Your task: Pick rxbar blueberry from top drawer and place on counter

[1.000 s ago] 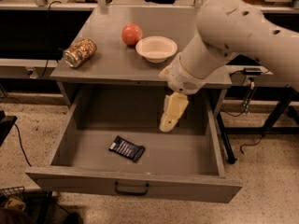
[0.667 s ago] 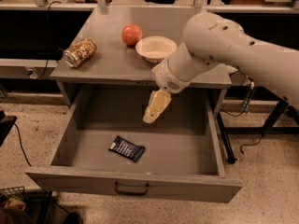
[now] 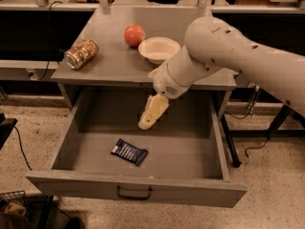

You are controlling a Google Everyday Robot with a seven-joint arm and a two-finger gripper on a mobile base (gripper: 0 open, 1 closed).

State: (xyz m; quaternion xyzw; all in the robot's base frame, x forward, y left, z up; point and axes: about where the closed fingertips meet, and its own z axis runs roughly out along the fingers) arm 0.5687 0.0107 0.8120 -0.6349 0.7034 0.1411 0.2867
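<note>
While the drawer (image 3: pixel 138 187) stood pulled out wide below the counter (image 3: pixel 109 61), the snack bar (image 3: pixel 129 152) in its dark blue wrapper lay flat on the drawer floor. It was a little left of the drawer's middle, nearer to the front panel than to the back, and turned at a slant to the drawer walls. The gripper (image 3: pixel 145 123) hung over the back half of the drawer, above the floor, pointing down and to the left. It was behind the snack bar and a little to the right of it, and apart from it. The gripper was fully open. It held nothing that I could see. The thick white arm (image 3: pixel 224 51) came in from the right side of the drawer, crossing above its back right corner. A small dark handle (image 3: pixel 134 193) sat at the middle of the drawer's front panel. On the counter above the drawer lay a shiny can (image 3: pixel 81 54) on its side at the left, and further back stood a round red fruit (image 3: pixel 134 35) with a pale bowl (image 3: pixel 159 49) just beside it.
</note>
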